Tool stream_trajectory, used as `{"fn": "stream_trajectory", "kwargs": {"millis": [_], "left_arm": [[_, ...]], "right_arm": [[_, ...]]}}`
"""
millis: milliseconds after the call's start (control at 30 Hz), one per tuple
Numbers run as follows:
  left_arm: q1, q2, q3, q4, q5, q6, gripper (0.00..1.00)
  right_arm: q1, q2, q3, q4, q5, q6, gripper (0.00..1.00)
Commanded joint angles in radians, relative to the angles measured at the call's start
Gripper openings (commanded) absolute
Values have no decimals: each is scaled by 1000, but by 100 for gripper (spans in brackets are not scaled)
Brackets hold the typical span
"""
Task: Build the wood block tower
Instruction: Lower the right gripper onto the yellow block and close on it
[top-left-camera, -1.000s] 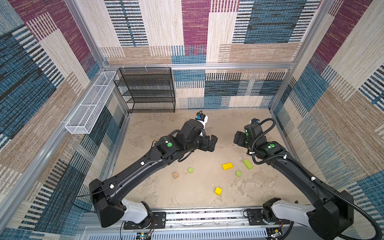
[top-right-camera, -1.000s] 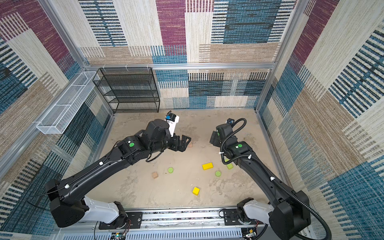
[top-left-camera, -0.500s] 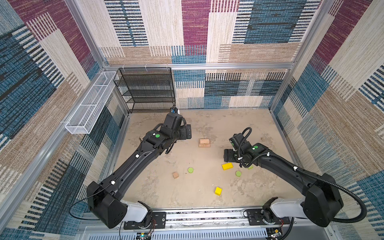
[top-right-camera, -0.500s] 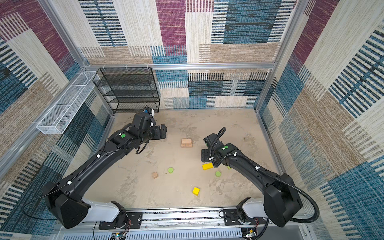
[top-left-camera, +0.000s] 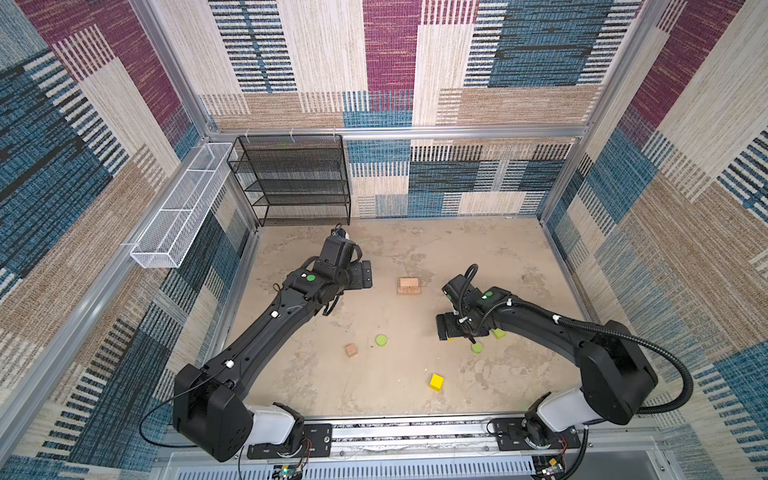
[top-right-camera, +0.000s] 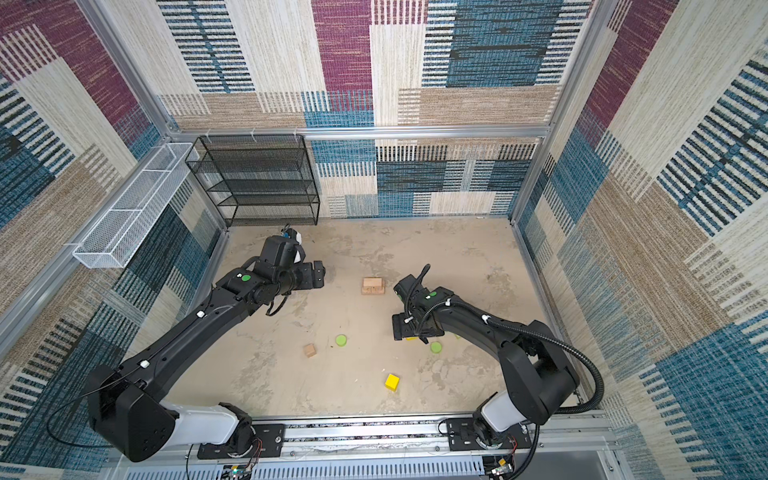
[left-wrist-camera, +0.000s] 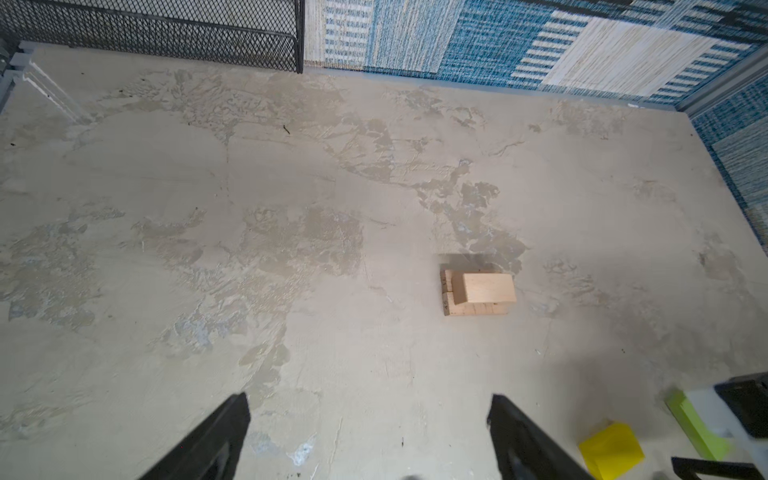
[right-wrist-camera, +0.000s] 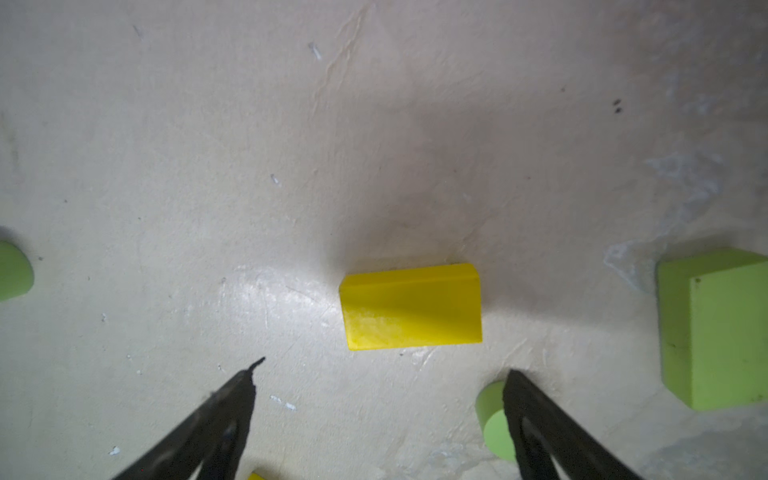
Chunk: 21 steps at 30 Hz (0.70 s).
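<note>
The wood block tower (top-left-camera: 409, 286) (top-right-camera: 372, 286) (left-wrist-camera: 478, 293) is a low stack of tan bars mid-floor. My left gripper (top-left-camera: 365, 274) (top-right-camera: 318, 274) (left-wrist-camera: 370, 401) hangs open and empty, well left of it. My right gripper (top-left-camera: 446, 328) (top-right-camera: 401, 328) (right-wrist-camera: 384, 370) is open, low over the yellow bar (right-wrist-camera: 411, 307), which lies just beyond its fingertips. The lime green bar (right-wrist-camera: 715, 328) (top-left-camera: 498, 333) lies beside it. One lime green disc (top-left-camera: 477, 347) (right-wrist-camera: 492, 419) lies near a right finger; another disc (top-left-camera: 381, 340) lies farther left. Tan cube (top-left-camera: 351, 350) and yellow cube (top-left-camera: 436, 382) lie nearer the front.
A black mesh shelf (top-left-camera: 299, 183) stands at the back left against the wall. A white wire basket (top-left-camera: 178, 216) hangs on the left wall. Patterned walls enclose the beige floor (top-left-camera: 478, 249) on three sides.
My left gripper has drawn back to the left, uncovering the tan stack. My right gripper has come forward and down over the yellow bar and opened a little wider.
</note>
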Motion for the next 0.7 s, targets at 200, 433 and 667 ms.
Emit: {"fn": "stream_trajectory", "kwargs": {"millis": [200, 433, 667], "left_arm": [[34, 14, -18, 24, 70, 24, 94], [44, 4, -35, 50, 102, 25, 94], [53, 8, -38, 56, 114, 31, 94]], "right_arm": [[1, 85, 49, -40, 84, -50, 96], [2, 123, 59, -29, 86, -91, 98], [1, 175, 74, -13, 86, -115, 98]]}}
